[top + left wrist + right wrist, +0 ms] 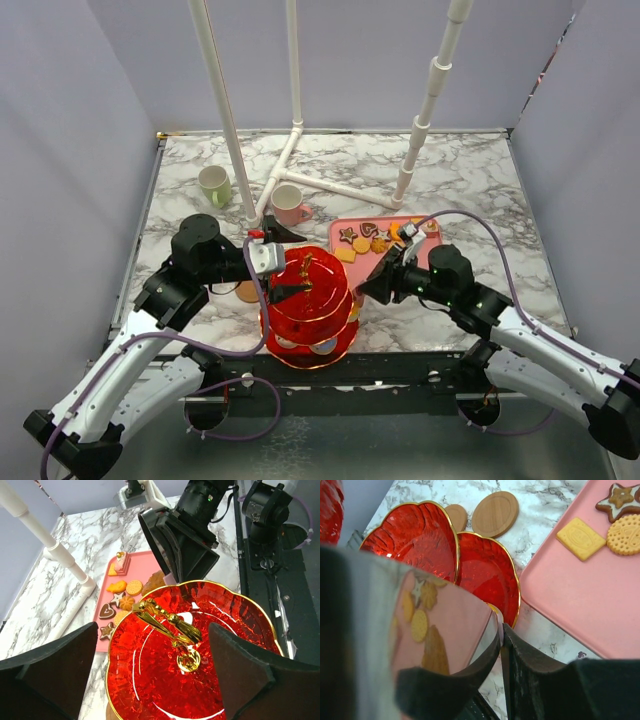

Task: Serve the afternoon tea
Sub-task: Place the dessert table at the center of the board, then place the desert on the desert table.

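Note:
The red three-tier stand [308, 305] stands at the table's near edge, its gold finial [170, 625] upright on the top tier. My left gripper [290, 263] is open over that tier, one finger on each side of the finial [305, 266], touching nothing. My right gripper [372, 285] is just right of the stand, between it and the pink tray [415, 258]. It is shut on a thin shiny metal piece [445, 630] that mirrors the cookies [362, 240]. A pale green mug [213, 185] and a pink mug [290, 204] stand further back. Two brown coasters [495, 513] lie left of the stand.
A white pipe frame [300, 150] rises from the back of the marble table [480, 180], its feet next to the mugs. Grey walls close in both sides. The table's black front rail [400, 365] runs just under the stand.

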`<action>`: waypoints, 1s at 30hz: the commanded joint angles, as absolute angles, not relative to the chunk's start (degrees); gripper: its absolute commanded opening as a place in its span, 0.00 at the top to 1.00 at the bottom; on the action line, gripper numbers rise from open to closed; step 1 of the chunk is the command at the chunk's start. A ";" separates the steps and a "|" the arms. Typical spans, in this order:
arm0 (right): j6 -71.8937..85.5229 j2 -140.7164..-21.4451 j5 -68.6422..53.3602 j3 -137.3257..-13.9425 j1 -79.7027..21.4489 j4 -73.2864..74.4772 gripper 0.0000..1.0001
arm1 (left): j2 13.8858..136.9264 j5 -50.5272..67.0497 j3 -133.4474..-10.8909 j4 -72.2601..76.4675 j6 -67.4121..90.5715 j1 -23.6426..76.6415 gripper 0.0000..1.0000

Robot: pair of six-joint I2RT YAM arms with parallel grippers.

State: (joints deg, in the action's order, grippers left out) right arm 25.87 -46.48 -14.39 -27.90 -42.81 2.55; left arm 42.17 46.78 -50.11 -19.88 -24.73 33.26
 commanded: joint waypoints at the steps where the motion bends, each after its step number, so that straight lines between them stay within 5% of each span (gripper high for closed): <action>1: 26.86 -45.80 -13.35 -26.28 -43.57 -0.72 0.54 | 42.38 46.37 -53.02 -20.82 -24.84 33.49 0.02; 9: 26.72 -44.66 -12.64 -25.84 -43.59 -1.82 0.42 | 43.61 42.28 -58.30 -20.78 -19.40 33.49 0.01; 14: 26.29 -43.01 -11.90 -26.50 -43.62 -0.63 0.39 | 47.73 30.12 -63.78 -17.68 -13.28 33.49 0.01; 30: 28.74 -41.89 -12.75 -24.37 -43.68 -4.13 0.36 | 65.00 11.22 -76.22 -16.59 -9.28 29.21 0.01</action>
State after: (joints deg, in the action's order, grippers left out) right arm 27.44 -42.30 -12.88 -25.36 -43.18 -0.38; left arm 63.13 17.98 -73.89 -17.76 -10.52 30.17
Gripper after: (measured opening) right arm 0.637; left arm 0.990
